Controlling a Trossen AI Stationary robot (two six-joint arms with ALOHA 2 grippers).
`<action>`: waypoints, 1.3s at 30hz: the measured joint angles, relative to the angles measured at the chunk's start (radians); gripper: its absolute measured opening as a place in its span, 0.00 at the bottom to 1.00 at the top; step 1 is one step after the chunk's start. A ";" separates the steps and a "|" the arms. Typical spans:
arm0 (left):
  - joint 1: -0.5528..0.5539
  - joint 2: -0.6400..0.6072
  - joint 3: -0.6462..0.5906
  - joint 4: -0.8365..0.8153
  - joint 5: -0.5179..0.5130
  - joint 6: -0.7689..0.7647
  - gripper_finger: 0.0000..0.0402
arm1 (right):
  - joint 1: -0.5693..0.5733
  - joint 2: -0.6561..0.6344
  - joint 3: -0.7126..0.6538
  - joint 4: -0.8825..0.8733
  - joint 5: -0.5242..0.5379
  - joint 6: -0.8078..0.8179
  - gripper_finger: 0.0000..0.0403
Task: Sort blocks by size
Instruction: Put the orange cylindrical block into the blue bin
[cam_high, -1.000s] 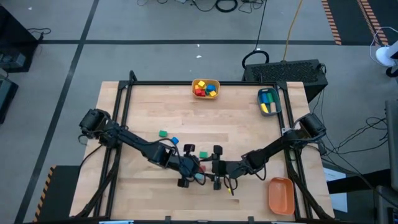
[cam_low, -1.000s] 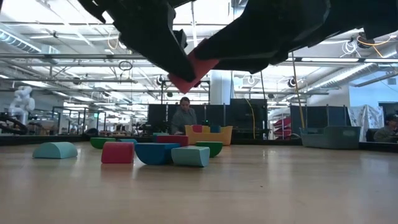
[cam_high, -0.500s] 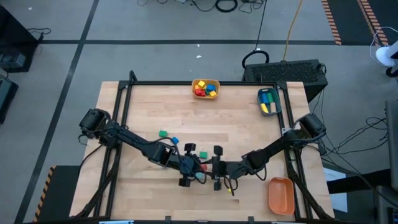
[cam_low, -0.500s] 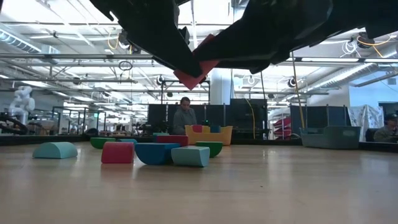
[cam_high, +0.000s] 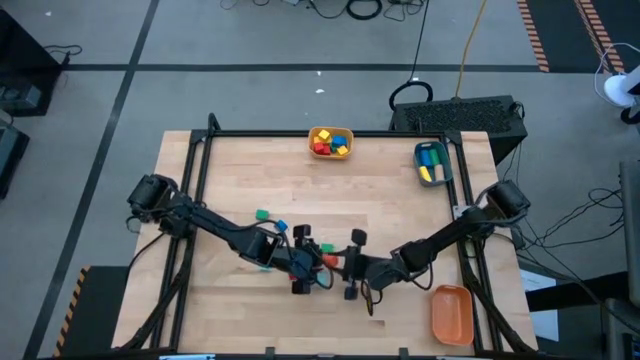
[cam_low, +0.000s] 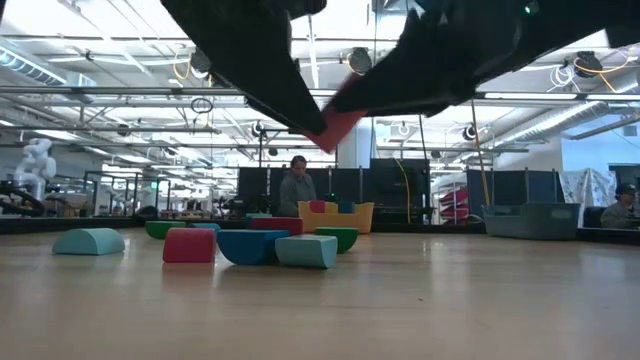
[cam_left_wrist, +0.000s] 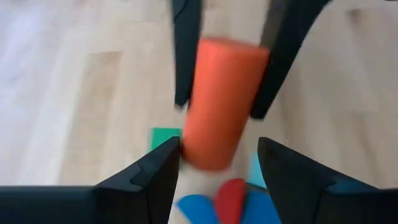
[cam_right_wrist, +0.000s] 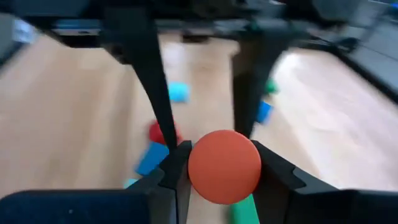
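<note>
An orange-red cylinder between dark fingers (blue, green, red blocks below).

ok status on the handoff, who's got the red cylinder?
Right hand clamped on the red cylinder, mid-air above the table. Left hand open, fingers clear of it. Loose blocks below; nothing blocking.

— What do you have around the rig?

— I see a grey floor crossed by dark lines, with cables lying at the far edge. A black case sits just beyond the table's far right corner.

— And across the room?

— I'm looking into a big open hall: bright ceiling lights, pipes and beams overhead, dark partitions along the back. A person stands far off, another sits at the right edge.
</note>
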 joint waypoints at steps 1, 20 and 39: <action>0.002 0.000 0.000 -0.005 -0.031 -0.017 0.54 | 0.003 -0.011 0.000 -0.034 0.029 0.011 0.27; 0.092 0.000 0.000 -0.033 -0.181 0.032 0.55 | -0.192 -0.334 0.000 -1.381 0.266 0.852 0.27; 0.183 0.000 0.000 -0.035 -0.183 0.035 0.55 | -0.837 -0.350 -0.002 -1.534 0.274 0.607 0.27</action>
